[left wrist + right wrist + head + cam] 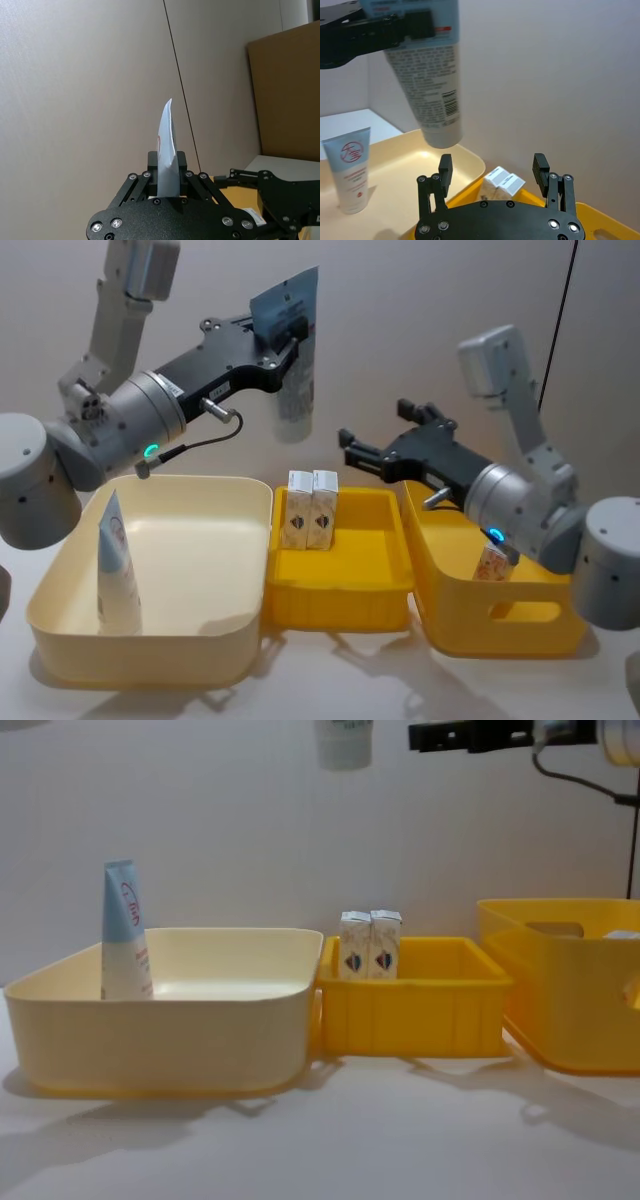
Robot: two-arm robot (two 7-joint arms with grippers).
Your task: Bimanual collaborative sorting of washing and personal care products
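Observation:
My left gripper (288, 335) is raised high above the bins, shut on the crimped end of a blue-white tube (296, 380) that hangs cap down; the same tube (167, 145) is pinched between its fingers in the left wrist view. Just right of and below the tube, my right gripper (380, 435) is open and holds nothing, over the back of the middle bin. The hanging tube (427, 85) is just ahead of the open right gripper (492, 167). A second tube (118, 565) stands in the cream bin (235, 625). Two cream cartons (311, 508) stand in the small yellow bin (340, 595).
A larger yellow bin (500, 625) on the right holds another small carton (491, 563). The three bins stand side by side on a white table, with a plain wall close behind. In the chest view the cream bin (160, 1035) is on the left.

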